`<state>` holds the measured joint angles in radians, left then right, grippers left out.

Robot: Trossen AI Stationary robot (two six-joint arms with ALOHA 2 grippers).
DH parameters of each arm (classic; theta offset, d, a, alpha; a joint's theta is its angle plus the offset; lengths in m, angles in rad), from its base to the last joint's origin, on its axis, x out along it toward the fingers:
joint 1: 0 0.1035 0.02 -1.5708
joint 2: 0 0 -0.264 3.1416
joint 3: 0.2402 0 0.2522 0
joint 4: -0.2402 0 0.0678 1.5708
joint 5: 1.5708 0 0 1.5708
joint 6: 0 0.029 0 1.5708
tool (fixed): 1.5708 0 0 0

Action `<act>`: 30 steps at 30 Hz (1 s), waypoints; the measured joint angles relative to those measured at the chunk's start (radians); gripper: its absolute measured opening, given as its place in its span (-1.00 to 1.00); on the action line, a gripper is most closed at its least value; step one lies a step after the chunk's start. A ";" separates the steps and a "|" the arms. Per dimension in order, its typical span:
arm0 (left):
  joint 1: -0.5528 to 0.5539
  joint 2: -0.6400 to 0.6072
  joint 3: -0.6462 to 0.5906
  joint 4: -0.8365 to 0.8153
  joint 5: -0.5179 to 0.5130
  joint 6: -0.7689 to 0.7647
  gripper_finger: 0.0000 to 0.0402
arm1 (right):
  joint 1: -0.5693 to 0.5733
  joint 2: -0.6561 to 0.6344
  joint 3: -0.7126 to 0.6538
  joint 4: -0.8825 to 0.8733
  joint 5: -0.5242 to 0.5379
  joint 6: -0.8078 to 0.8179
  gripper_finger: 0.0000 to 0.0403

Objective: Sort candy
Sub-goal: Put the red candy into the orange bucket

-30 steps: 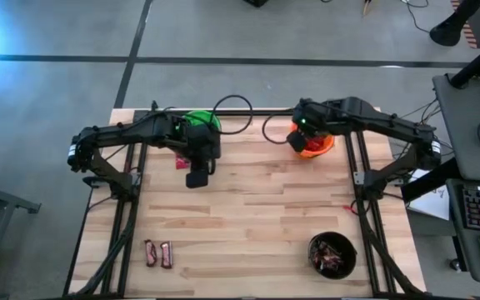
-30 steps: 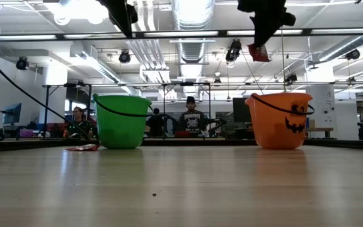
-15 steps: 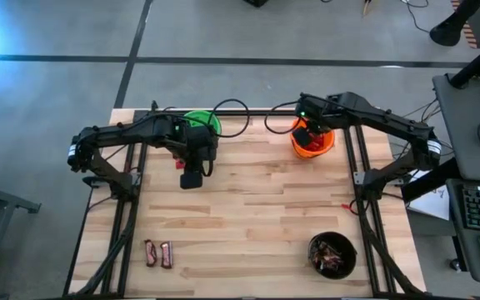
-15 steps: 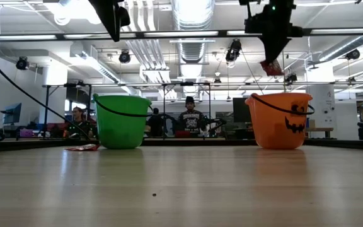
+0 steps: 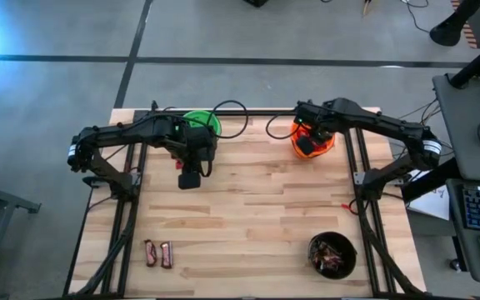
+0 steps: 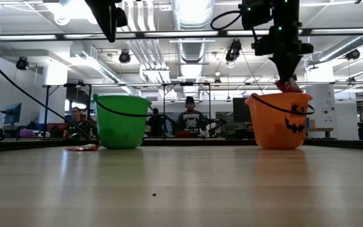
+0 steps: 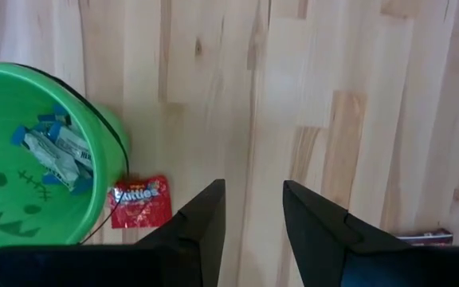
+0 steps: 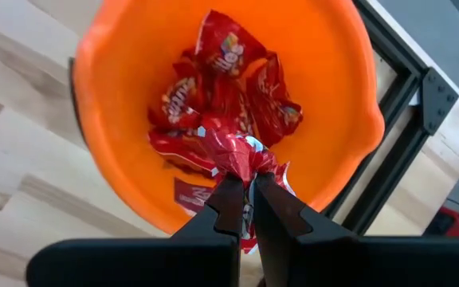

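Observation:
My right gripper [image 8: 248,206] is shut on a red candy packet [image 8: 231,150] above the orange bucket [image 8: 94,96], which holds several red packets [image 8: 225,56]. In the low view the packet [image 6: 288,85] hangs at the orange bucket's rim [image 6: 280,96]. My left gripper [image 7: 253,215] is open and empty, high over the table beside the green bucket [image 7: 6,199]. That bucket holds light-blue-and-white bars [image 7: 54,147]. One flat red packet [image 7: 140,201] lies on the wood against the green bucket's base; in the high view this packet [image 5: 180,163] is just behind my left gripper [image 5: 189,179]. My right gripper pinches the red packet by its crumpled upper end [image 8: 237,163] between the two fingers, coming from above and pointing down. The packet hangs below the fingers, clear of the table, in the mouth of the orange bucket [image 5: 315,143].
A black bucket [image 5: 332,254] with mixed candy stands at the near right corner. Two dark brown bars [image 5: 157,253] lie near the near left corner. Bare wood spans the table's middle. People [image 6: 191,116] sit in the room far behind the buckets.
My right gripper has come down and moved toward the table's right, carrying the red packet from high above down to the orange bucket's rim, and has stayed shut. My left gripper has shifted slightly toward the table's left.

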<state>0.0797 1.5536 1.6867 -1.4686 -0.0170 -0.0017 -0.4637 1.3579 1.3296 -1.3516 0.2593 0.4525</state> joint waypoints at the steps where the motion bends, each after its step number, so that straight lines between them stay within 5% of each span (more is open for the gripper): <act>1: 0.000 0.000 0.000 -0.002 0.000 0.000 -0.46 | 0.000 0.000 -0.005 0.001 0.002 -0.003 -0.94; 7: 0.000 0.000 0.000 -0.010 0.000 0.000 -0.46 | -0.002 0.000 -0.009 0.050 0.004 -0.025 -0.93; 12: 0.000 0.000 0.000 -0.016 0.000 -0.010 -0.46 | -0.002 0.000 -0.009 0.079 0.123 -0.035 -0.94; 30: 0.000 0.000 0.000 -0.017 0.000 0.030 -0.46 | -0.001 0.000 -0.009 0.086 0.107 -0.052 -0.94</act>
<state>0.0797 1.5532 1.6863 -1.4854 -0.0174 0.0278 -0.4652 1.3579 1.3209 -1.2655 0.3660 0.4007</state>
